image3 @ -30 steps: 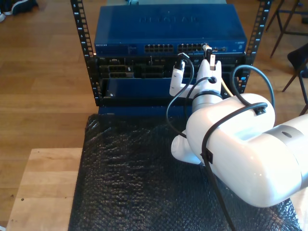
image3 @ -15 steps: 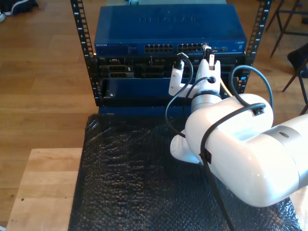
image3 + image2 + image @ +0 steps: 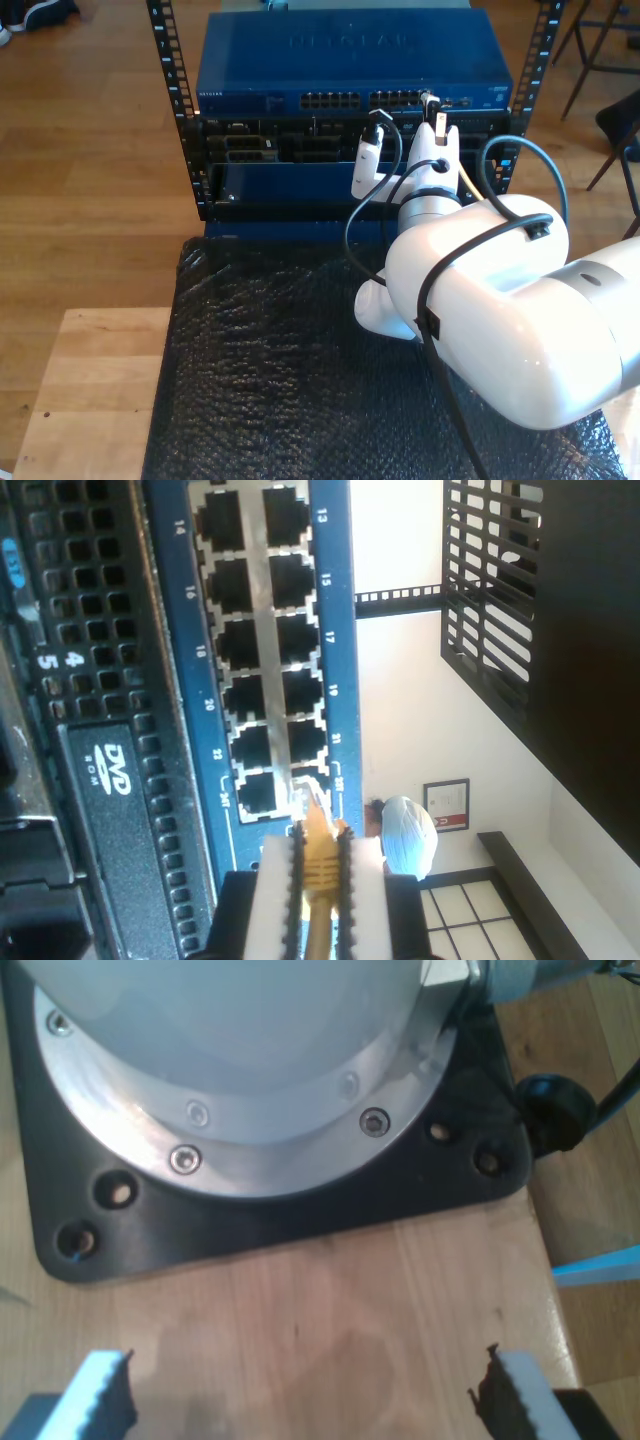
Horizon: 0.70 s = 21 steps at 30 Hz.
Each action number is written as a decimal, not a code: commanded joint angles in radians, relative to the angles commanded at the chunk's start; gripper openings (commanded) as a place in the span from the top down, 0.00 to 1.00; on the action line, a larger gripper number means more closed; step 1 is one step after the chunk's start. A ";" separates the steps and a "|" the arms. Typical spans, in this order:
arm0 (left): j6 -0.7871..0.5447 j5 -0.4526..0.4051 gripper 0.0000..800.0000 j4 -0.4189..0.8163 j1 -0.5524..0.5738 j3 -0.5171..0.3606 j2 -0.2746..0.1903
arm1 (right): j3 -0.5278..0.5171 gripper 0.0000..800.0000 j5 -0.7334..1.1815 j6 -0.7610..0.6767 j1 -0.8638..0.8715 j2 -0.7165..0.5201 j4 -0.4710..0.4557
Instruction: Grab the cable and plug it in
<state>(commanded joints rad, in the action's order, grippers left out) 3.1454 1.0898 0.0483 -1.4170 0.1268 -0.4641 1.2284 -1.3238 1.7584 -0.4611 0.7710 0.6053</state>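
My second gripper [image 3: 318,852] is shut on the pale yellow cable [image 3: 320,865], pinched between its white ridged pads [image 3: 275,890]. The cable's clear plug [image 3: 308,800] points at the last ports in the blue switch's [image 3: 330,630] port block, touching or just at a port's mouth. In the exterior view this gripper [image 3: 433,112] sits at the switch's front [image 3: 350,98], toward that view's right, and the yellow cable [image 3: 466,182] trails down beside the wrist. My first gripper [image 3: 305,1390] hangs open over bare wood, with nothing between its fingers.
The switch tops a black rack [image 3: 180,110] with servers [image 3: 270,145] below it. Black arm cables [image 3: 520,150] loop around the white arm [image 3: 480,300]. A black bubble-wrap mat [image 3: 260,370] covers the table. An arm's round base on a black plate [image 3: 300,1215] lies just ahead of my first gripper.
The second arm's big white link has shifted very slightly. The gripper and plug stay at the same ports of the switch.
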 joint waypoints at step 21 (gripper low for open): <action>0.000 0.000 0.00 0.000 0.000 0.000 0.000 | 0.000 1.00 -0.002 0.003 -0.003 -0.003 -0.014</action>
<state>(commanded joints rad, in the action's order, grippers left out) 3.1454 1.0898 0.0483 -1.4170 0.1268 -0.4641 1.2284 -1.3253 1.7614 -0.4641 0.7679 0.5915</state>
